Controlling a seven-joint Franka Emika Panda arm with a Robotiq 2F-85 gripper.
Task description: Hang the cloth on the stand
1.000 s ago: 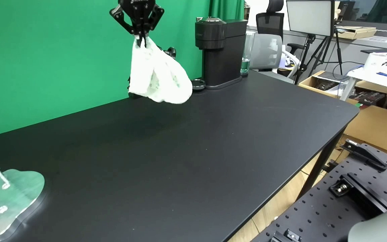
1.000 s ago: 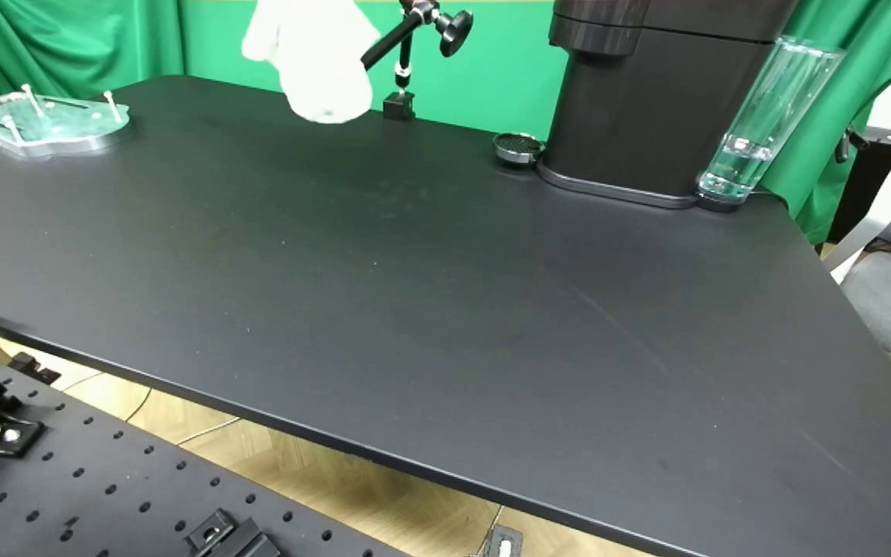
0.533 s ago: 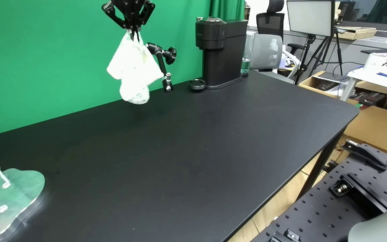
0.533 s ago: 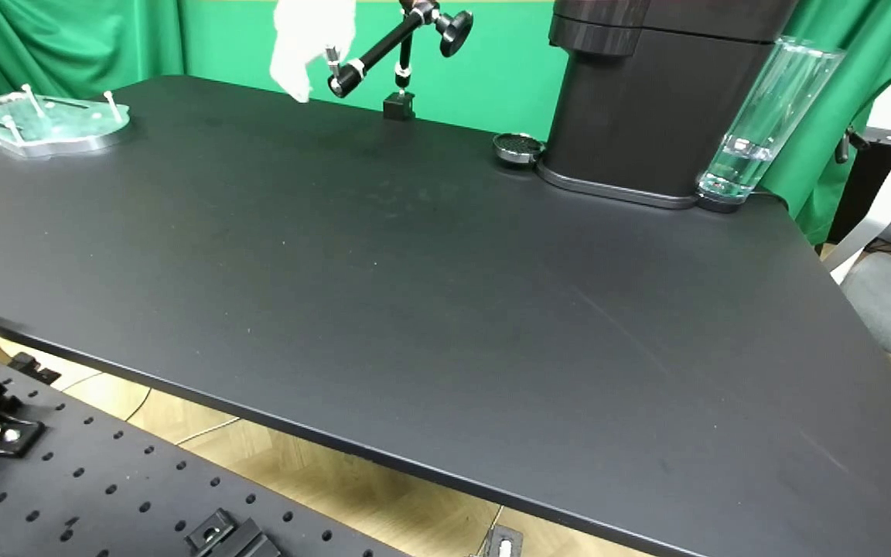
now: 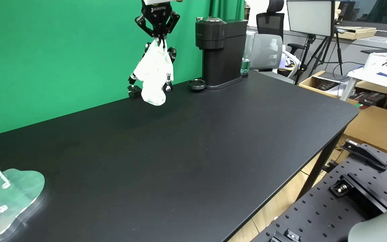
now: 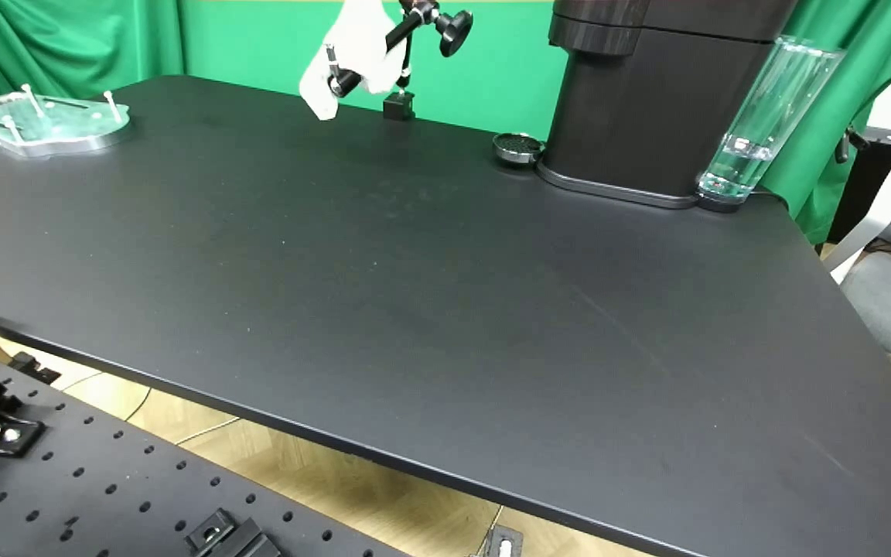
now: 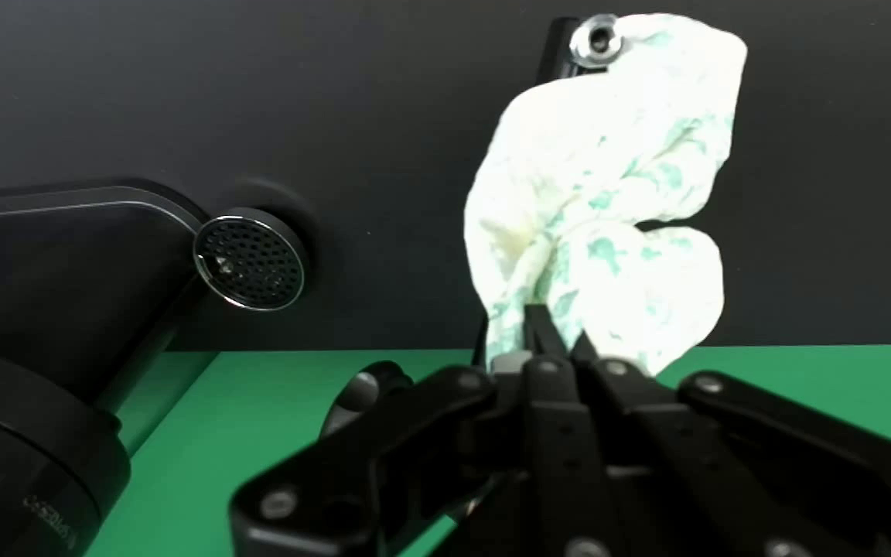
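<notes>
One cloth (image 5: 154,71) is hanging bunched beneath the gripper (image 5: 161,42) at the upper middle of the frame in an exterior view, and we are pinching its top end in jaws that are clamping the fabric. We are judging this to be the draping step: in an exterior view the cloth is overlapping the sloping bar (image 6: 404,30) of the stand (image 6: 398,106), at the upper middle of the frame, with fabric showing on either side. In the wrist view the bolt (image 7: 597,40) at the bar's end is poking out at the top of the frame, right beside the cloth's outline. Because fabric is covering the bar's middle, we are not able to tell whether it is resting there. Next, we are probably needing to lower the cloth until the bar is taking its weight, before loosening the jaws.
</notes>
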